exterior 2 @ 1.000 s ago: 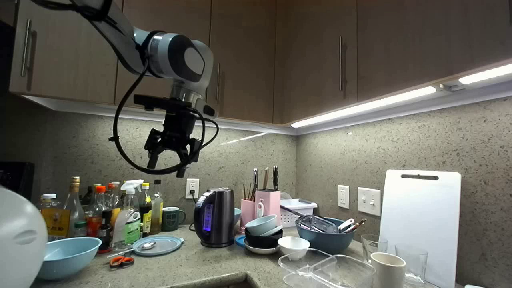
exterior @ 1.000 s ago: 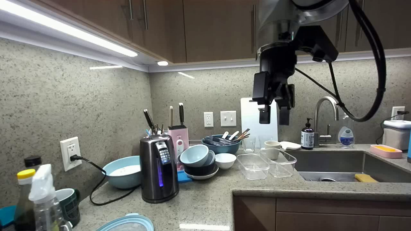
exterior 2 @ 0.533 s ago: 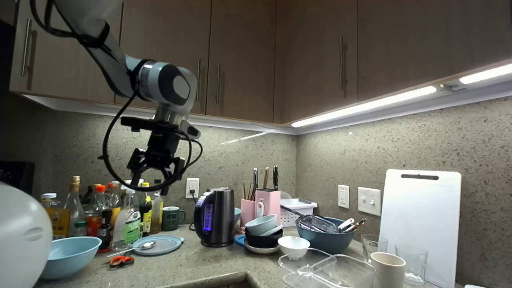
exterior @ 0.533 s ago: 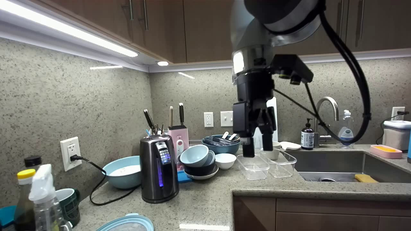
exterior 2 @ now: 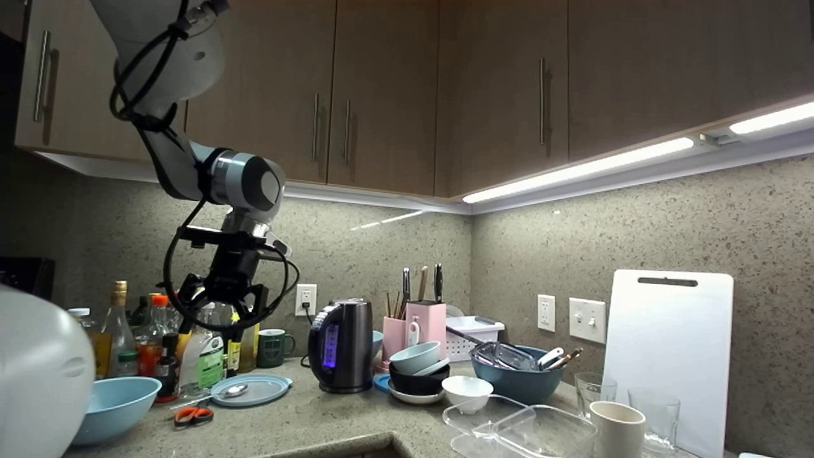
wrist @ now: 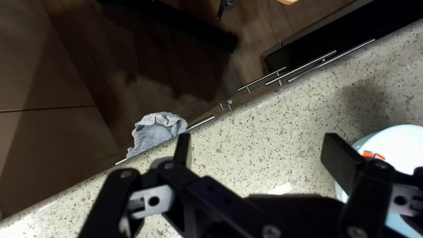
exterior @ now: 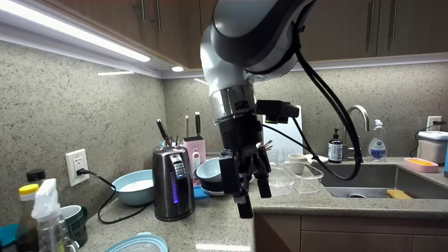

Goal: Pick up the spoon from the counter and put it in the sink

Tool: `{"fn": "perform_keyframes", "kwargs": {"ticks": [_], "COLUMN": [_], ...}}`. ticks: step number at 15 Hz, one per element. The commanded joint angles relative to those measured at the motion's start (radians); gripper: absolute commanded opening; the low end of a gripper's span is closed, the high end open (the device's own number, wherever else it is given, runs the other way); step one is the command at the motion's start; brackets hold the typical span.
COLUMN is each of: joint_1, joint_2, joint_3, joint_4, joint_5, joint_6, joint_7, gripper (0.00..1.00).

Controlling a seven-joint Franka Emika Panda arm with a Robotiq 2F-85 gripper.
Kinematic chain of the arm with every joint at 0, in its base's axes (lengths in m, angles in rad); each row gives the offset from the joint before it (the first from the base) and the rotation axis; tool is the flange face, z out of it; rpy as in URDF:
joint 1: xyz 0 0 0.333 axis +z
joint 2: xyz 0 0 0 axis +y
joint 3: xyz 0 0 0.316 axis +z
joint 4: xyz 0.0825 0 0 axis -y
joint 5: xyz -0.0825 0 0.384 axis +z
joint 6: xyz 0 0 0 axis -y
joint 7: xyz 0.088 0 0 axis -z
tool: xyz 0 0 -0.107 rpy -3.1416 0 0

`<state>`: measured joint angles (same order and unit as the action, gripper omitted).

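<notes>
1. Fingers [wrist: 340, 162] spread wide apart, tips down, and the wrist view shows speckled stone in the gap between them.
2. That's the gripper [wrist: 259, 153], hanging in the air above the counter [wrist: 251, 135], leaning a little in both exterior views.
3. Above it, the arm [exterior: 241, 45] reaches in from the top of both exterior views, its black cable [exterior: 357, 159] swinging out in a loop.
4. And there's the spoon [exterior 2: 236, 390], in an exterior view: its bowl lies on the blue lid [exterior 2: 270, 385], its handle running off the lid over the counter. The gripper is above it in the picture, apart from it.
5. Just beside that handle, orange-handled scissors [exterior 2: 193, 416]; touching or not, I can't tell.
6. Left of them in that view, a light-blue bowl [exterior 2: 117, 410]; at the back, a spray bottle [exterior 2: 206, 362] among other bottles, then a green mug [exterior 2: 272, 348] and the kettle [exterior 2: 350, 346].
7. Farther out, at the right of an exterior view, the sink [exterior: 371, 175], a yellow sponge [exterior: 398, 194] inside and a dark pump bottle [exterior: 335, 148] behind it.
</notes>
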<state>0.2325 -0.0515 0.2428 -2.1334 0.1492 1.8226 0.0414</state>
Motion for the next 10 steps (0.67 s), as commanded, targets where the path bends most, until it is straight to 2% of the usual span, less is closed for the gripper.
{"fn": "perform_keyframes", "kwargs": {"ticks": [1, 2, 5, 10], "joint_1": [0.001, 0.003, 0.023, 0.086], "joint_2": [0.000, -0.016, 0.054, 0.255], "joint_3": [-0.003, -0.003, 0.023, 0.050], "joint_4": [0.005, -0.011, 0.009, 0.072], "joint_5": [0.000, 0.022, -0.050, -0.321], "joint_6": [-0.006, 0.001, 0.143, 0.401], "joint_7": [-0.001, -0.019, 0.019, 0.080], "gripper": [1.00, 1.00, 1.00, 1.00]}}
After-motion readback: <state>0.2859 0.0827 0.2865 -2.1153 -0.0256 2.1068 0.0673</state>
